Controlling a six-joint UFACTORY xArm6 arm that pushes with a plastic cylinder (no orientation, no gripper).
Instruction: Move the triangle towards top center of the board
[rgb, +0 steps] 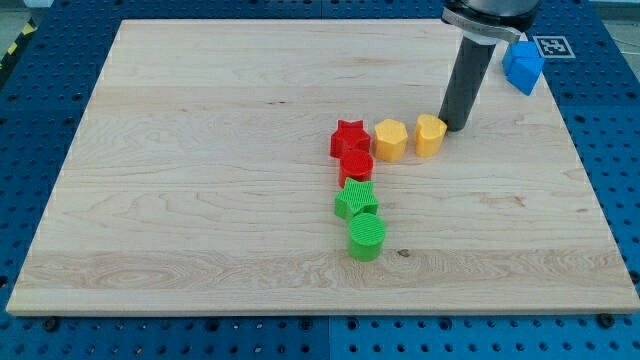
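My tip (455, 128) rests on the board just right of the yellow heart (429, 135), touching or nearly touching it. A blue block (522, 66) sits at the board's top right edge, up and to the right of my tip; it looks like a triangle, but its shape is not clear. The rod rises from the tip towards the view's top and passes just left of the blue block.
A yellow hexagon (390, 140) sits left of the heart. A red star (348, 137) and a red round block (356, 167) lie further left. A green star (356, 200) and a green cylinder (366, 239) lie below them. The wooden board (200, 200) lies on a blue pegboard.
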